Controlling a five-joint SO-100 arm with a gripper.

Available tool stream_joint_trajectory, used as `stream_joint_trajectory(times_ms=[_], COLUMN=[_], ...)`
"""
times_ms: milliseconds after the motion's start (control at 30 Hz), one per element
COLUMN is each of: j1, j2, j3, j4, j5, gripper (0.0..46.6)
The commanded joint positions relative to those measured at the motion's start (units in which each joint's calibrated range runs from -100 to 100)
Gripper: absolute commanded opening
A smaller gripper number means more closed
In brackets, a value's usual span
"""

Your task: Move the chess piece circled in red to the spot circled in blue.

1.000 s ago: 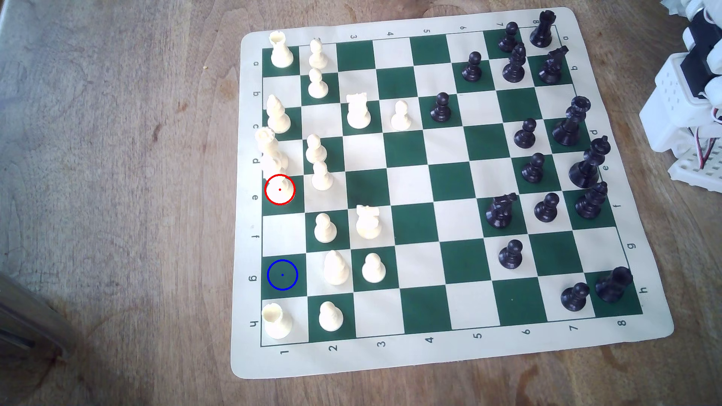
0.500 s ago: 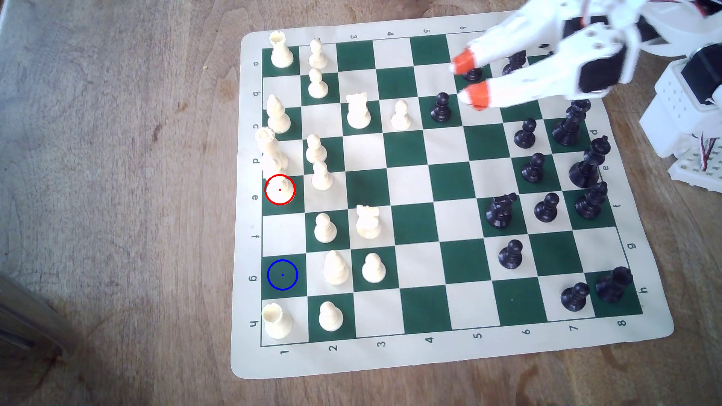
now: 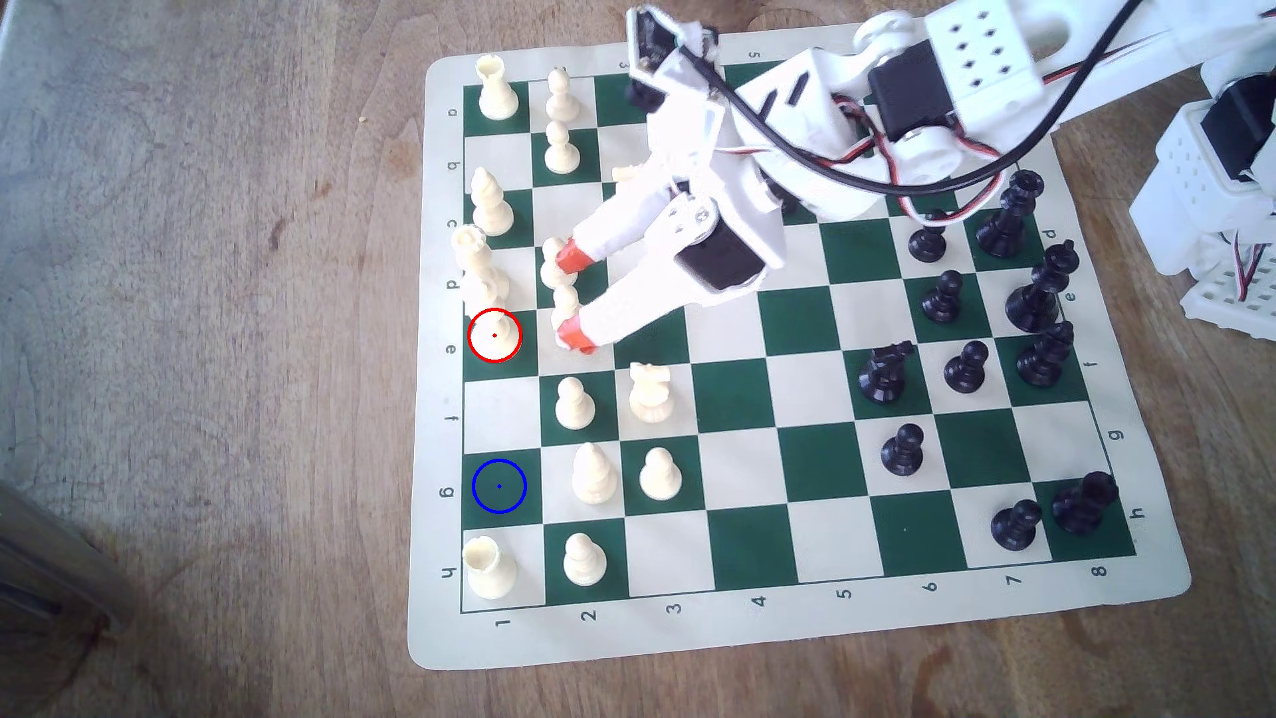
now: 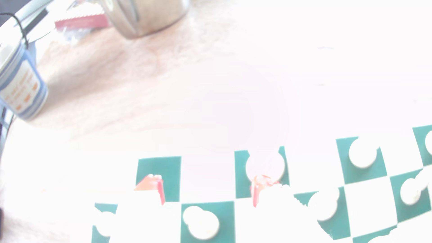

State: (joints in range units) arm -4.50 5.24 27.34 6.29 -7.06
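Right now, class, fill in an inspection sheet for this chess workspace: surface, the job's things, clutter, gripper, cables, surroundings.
Surface: wooden table with a green-and-cream chess mat lying flat.
Job's things: cream piece stands upright in the red ring; blue-ringed spot is bare, two squares along the same rank.
Clutter: cream pawns and other cream pieces crowd the piece's neighbours; black pieces sit on the exterior view's right.
Gripper: gripper open, orange-tipped fingers astride a pawn one rank short of the piece, holding nothing.
Cables: black cable and red-white wires loop over the arm, above the board.
Surroundings: the wrist view, washed out, shows a blue-and-orange cup and a metal container beyond the mat.
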Motion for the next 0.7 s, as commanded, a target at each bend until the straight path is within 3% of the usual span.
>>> stream_joint_trajectory(times_ms=[0,667], j1=[0.24,3.44], j2=[3.34,15.65], j3=[-6.85,-12.38], j4=[-5.07,-16.94], j5=[-0.05,0.20], gripper=[22.3,21.0])
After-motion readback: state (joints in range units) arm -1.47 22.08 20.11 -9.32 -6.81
